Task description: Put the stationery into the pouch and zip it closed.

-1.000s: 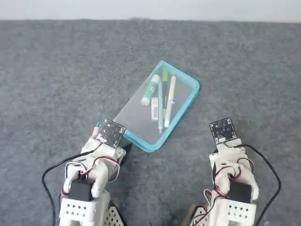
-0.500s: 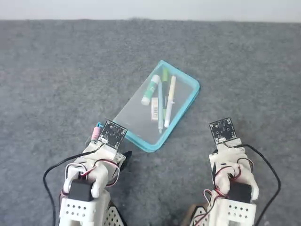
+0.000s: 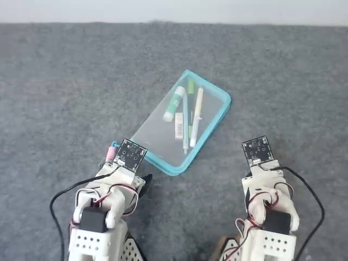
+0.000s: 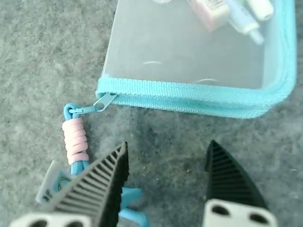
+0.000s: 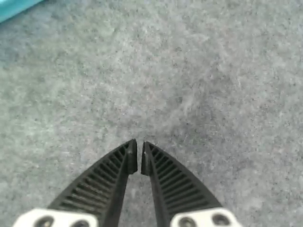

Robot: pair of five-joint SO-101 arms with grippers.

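1. Pouch (image 3: 182, 128): clear with teal edging. It lies flat and slantwise near the middle of the worktop (image 3: 65, 81), one short end toward the far edge and the other toward the near edge.
2. Stationery: I see a glue stick (image 3: 174, 103), a white pen (image 3: 197, 114), a blue pen (image 3: 185, 122) and a small labelled block (image 3: 179, 129), all inside the pouch toward its far end.
3. Zip pull (image 4: 75, 137): the slider sits at the pouch's near-end corner. Its pink-beaded cord trails onto the worktop just outside.
4. Left end effector (image 4: 168, 144): jaws wide apart and holding nothing, just short of the pouch's near end, with the zip pull beside one finger.
5. Right end effector (image 5: 138, 143): jaws narrowed almost to touching and holding nothing. It is over bare worktop toward the near edge, apart from the pouch.
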